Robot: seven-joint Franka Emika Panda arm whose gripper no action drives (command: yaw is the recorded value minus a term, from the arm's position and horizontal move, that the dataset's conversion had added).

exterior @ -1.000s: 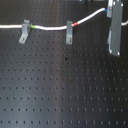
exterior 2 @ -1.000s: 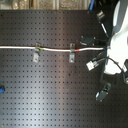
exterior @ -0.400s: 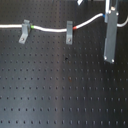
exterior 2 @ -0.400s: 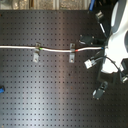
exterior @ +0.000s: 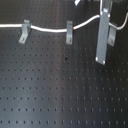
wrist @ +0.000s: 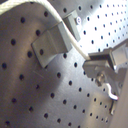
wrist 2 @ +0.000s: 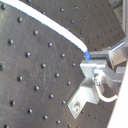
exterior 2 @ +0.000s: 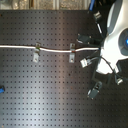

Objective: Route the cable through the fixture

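1. The cable (exterior: 45, 29) already sits in two clips (exterior: 69, 31) on the perforated desk (exterior: 55, 90), so I'd say it's mid-routing.
2. The tool (wrist 2: 90, 62) is pinching the cable beside a third clip (wrist 2: 82, 100) in the second wrist view.
3. Next move probably means lowering the cable into that clip.
4. Plenty of open desk out front, though the tall grey bar (exterior: 103, 37) stands close.

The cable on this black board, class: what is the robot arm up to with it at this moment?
A Panda arm is routing a white cable across a black pegboard. In both exterior views the cable runs from the left edge through two small grey clips and on toward the arm. In the second wrist view the gripper holds the cable at a blue mark. A tall grey bar stands at the first exterior view's right.
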